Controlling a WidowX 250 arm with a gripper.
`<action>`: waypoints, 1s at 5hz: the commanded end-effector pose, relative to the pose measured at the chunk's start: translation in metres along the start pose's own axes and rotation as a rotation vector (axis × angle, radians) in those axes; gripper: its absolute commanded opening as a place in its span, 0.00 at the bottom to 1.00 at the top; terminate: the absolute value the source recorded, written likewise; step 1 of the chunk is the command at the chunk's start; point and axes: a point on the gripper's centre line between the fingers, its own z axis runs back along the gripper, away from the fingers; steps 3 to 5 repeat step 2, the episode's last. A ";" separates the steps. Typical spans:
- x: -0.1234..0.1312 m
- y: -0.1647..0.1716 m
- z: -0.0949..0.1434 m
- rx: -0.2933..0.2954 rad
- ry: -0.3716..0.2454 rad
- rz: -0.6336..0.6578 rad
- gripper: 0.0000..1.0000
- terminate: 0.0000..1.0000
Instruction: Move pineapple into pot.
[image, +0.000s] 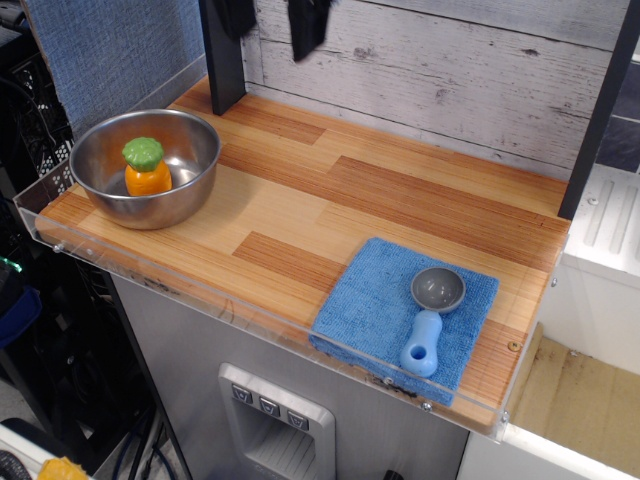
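Note:
The pineapple (146, 168), a small orange toy with a bumpy green top, stands upright inside the pot (185, 200), a wide shiny steel bowl at the left end of the wooden counter. My gripper (271, 22) is high at the top edge of the view, up and to the right of the pot and well clear of it. Only its two dark fingertips (306, 28) show. They stand apart with nothing between them.
A blue cloth (370, 305) lies at the front right with a blue-handled grey scoop (431, 315) on it. A black post (222, 60) stands behind the pot. A clear acrylic lip (230, 300) runs along the counter's front edge. A wood-plank wall backs the counter.

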 end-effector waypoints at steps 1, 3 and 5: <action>-0.009 -0.006 0.004 0.013 0.049 0.051 1.00 0.00; -0.009 -0.006 0.004 0.013 0.049 0.051 1.00 1.00; -0.009 -0.006 0.004 0.013 0.049 0.051 1.00 1.00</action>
